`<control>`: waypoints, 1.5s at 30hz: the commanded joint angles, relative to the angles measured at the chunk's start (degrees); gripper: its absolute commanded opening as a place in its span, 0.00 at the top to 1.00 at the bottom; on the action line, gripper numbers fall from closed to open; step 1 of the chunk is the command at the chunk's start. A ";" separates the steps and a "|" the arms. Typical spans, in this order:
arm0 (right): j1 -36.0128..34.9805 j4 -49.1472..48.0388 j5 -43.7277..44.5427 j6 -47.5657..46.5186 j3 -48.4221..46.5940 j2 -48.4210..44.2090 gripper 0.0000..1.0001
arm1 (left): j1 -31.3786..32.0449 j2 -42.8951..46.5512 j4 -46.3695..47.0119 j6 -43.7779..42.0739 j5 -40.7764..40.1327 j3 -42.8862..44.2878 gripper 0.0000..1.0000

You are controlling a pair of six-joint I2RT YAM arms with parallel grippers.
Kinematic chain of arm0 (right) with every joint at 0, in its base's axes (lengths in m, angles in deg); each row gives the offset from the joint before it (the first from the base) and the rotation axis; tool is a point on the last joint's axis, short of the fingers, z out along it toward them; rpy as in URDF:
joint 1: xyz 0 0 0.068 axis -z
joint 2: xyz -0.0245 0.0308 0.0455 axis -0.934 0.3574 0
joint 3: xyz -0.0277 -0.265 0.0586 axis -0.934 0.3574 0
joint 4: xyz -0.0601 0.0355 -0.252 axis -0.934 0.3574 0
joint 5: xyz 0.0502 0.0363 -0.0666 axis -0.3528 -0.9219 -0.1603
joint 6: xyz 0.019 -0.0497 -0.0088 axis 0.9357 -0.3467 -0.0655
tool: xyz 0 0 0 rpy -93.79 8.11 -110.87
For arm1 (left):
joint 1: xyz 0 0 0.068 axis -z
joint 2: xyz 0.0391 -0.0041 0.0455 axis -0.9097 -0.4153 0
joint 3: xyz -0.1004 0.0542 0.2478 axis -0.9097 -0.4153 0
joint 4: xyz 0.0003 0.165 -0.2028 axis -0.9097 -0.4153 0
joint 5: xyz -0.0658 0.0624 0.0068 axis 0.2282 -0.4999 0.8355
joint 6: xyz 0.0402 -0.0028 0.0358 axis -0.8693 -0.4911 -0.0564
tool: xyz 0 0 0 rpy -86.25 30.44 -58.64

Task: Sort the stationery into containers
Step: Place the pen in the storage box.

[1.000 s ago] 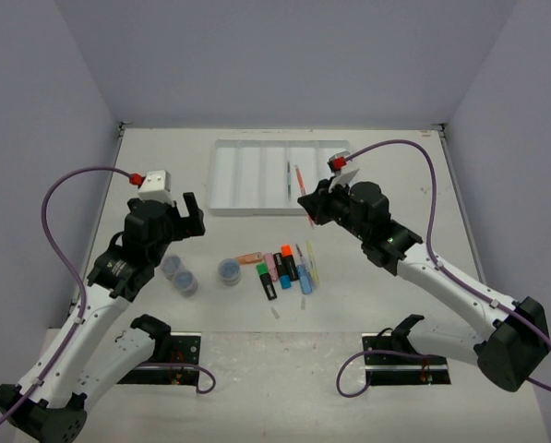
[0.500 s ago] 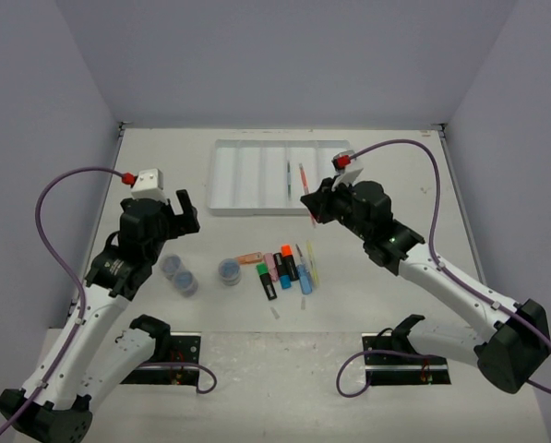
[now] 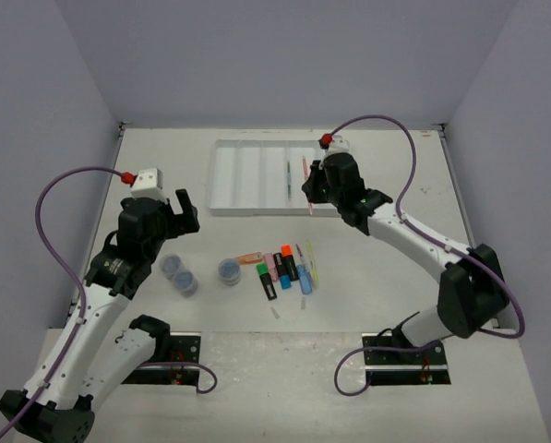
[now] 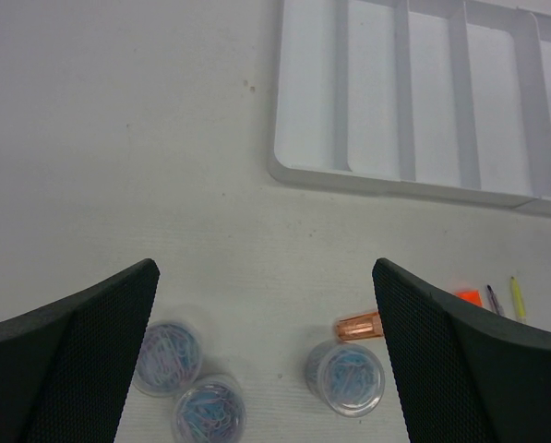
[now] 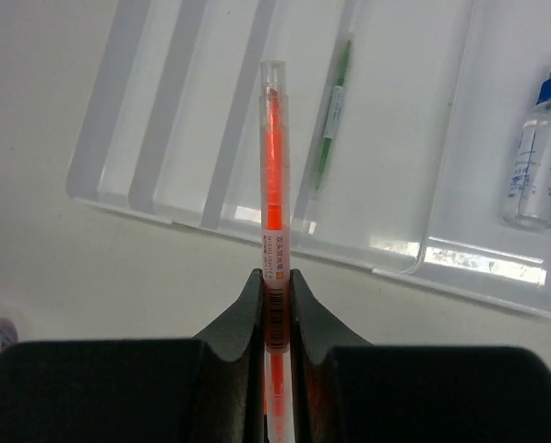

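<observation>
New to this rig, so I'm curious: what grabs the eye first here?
The right gripper is shut on an orange-red pen, pointing it over the white tray, where a green pen and blue-capped bottle lie. Nearer the arms, bright highlighters cluster, and the open left gripper hangs near three clear tubs.

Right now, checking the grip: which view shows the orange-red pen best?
Right wrist: the orange-red pen is close and sharp, clamped in the right gripper. Top external shows only a thin sliver; left wrist misses it.
</observation>
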State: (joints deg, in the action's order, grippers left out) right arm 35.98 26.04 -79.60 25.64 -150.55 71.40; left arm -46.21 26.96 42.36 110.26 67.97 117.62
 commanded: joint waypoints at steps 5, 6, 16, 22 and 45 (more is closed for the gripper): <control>2.47 10.01 2.25 0.90 -25.10 25.03 1.00 | -0.52 -0.18 2.70 -0.55 1.09 0.13 0.00; 2.55 11.19 2.50 0.81 -28.08 26.82 1.00 | -0.52 -0.18 2.75 -0.55 1.06 0.12 0.00; 4.21 19.32 4.91 1.73 -41.10 39.85 0.87 | -0.52 0.11 2.94 -0.57 1.53 -0.11 0.00; 5.31 19.67 3.69 1.77 -42.12 42.19 0.80 | -0.52 0.27 3.03 -0.55 1.63 -0.11 0.00; -0.25 20.76 3.42 2.58 -4.51 3.37 0.67 | -0.88 1.25 3.05 -0.46 2.44 -0.05 0.00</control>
State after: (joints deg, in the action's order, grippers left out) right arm 37.71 45.93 -76.83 26.99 -161.17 76.50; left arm -46.32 28.02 42.74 110.26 69.51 117.62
